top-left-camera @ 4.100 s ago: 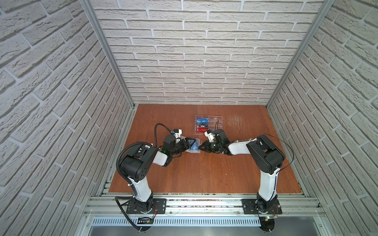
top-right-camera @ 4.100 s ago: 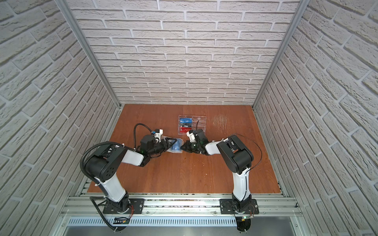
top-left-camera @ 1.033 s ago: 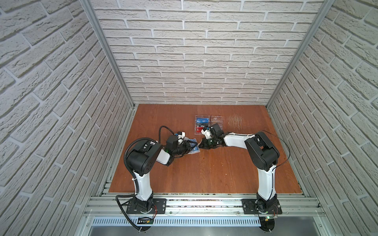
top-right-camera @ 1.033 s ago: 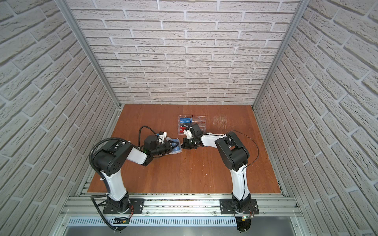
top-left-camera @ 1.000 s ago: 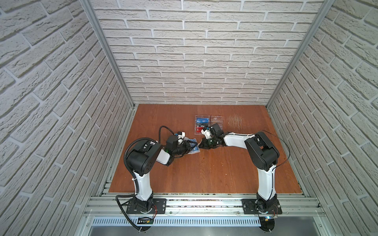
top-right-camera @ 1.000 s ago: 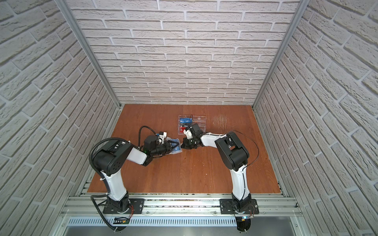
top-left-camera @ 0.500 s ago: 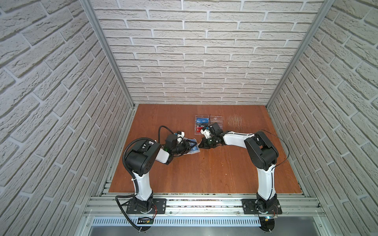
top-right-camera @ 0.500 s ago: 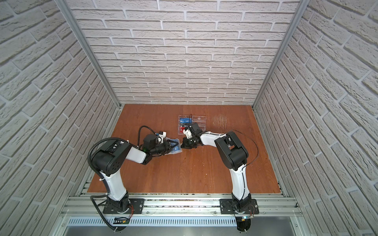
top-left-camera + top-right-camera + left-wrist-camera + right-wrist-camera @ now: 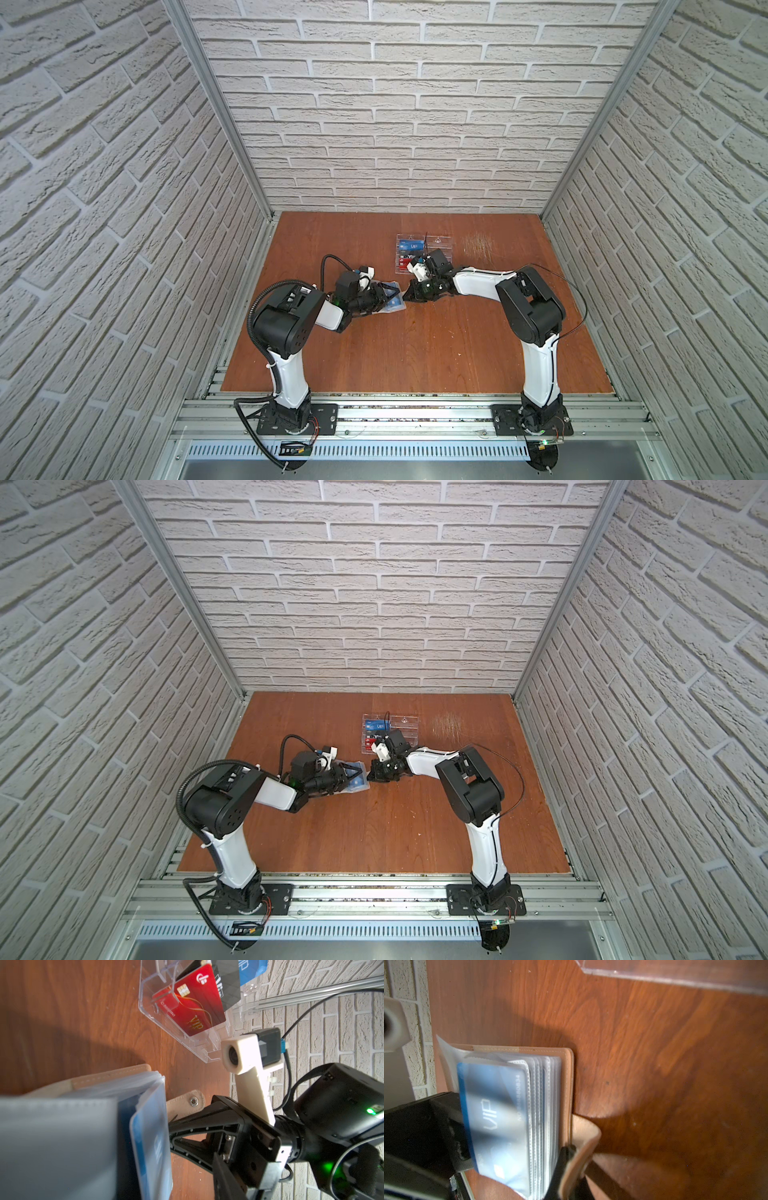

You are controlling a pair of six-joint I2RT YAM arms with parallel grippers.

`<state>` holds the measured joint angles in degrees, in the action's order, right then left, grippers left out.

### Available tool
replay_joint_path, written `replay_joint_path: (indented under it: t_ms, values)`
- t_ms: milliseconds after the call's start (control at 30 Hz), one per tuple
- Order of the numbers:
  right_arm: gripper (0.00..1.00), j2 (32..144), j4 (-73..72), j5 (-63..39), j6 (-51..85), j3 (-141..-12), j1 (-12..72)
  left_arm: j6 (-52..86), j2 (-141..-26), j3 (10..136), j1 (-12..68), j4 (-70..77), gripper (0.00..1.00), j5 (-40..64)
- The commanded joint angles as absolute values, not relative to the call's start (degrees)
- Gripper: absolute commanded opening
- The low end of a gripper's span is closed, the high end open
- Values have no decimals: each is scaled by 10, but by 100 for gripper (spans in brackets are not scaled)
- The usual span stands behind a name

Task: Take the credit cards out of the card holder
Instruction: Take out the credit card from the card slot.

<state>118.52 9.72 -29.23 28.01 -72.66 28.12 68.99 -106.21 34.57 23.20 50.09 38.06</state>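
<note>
Close behind card holder [image 9: 112, 1076]: rack [image 9: 207, 1051] (acrylic)

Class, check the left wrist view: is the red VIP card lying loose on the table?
No, the red VIP card stands slotted in the clear acrylic rack.

White arms [image 9: 478, 282] — black joints [image 9: 532, 316], cables [image 9: 258, 297]

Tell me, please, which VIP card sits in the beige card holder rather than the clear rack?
The blue VIP card in the card holder's frosted sleeves; the red card, black card and second blue card stand in the clear rack.
</note>
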Motion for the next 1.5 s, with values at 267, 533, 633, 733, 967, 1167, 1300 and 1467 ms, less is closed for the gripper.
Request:
replay_joint_path:
  t_ms: [267,533,633,733,967,1167,1300,1467]
  values:
    - [6,1212,115,-275,271,-732,286,679,-1053,345,202,529,39,393]
    - [6,1214,112,-274,273,-731,287,681,-1049,326,194,542,38,394]
    - [6,1217,111,-275,274,-733,287,681,-1050,318,190,548,38,394]
    - [6,1219,111,-275,275,-734,287,685,-1049,311,185,558,37,395]
    - [6,1219,112,-275,275,-734,287,687,-1045,296,175,569,35,399]
    - [6,1221,111,-275,276,-735,287,691,-1044,286,168,582,34,399]
    - [6,1220,112,-276,275,-736,287,691,-1039,278,162,586,32,400]
    - [6,1221,112,-277,275,-737,287,689,-1032,269,157,586,31,402]
